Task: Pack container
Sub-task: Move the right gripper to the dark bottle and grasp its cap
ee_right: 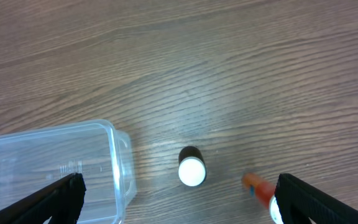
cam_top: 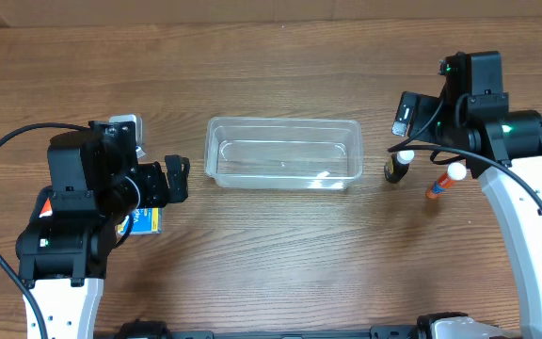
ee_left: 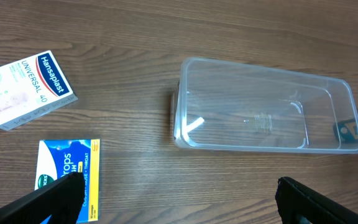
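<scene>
The wooden table [cam_top: 280, 254] carries everything. At its middle sits the container [cam_top: 280, 182], a clear tub lying flat and upright with its long axis running left to right. Nothing shows inside it, so the packing appears not yet begun.

The container lies between the two arms, with a short end toward each. The left gripper [cam_top: 179, 179] hangs just off the left end, aimed toward it. Its wrist view shows the two fingers set wide apart with nothing between them. The right gripper [cam_top: 405, 118] hangs near the right end, a little to the far side. Its fingers are likewise spread wide and empty.

The loose goods fall into two groups, one at each end. To the left are two flat boxes: a white plaster box [ee_left: 27, 89] on the far side and a blue lozenge box [ee_left: 70, 174] on the near side, which the overhead view shows partly under the left arm. To the right are a small dark bottle [ee_right: 191, 168] with a white cap, just beside the tub's right end, and an orange tube [ee_right: 260, 190] a little further right.

The left arm is therefore the nearer one for the boxes and the right arm for the bottle and tube. Either would carry its piece inward along the tub's long axis. The bottle, being closest to the rim, looks to need the shortest carry.
</scene>
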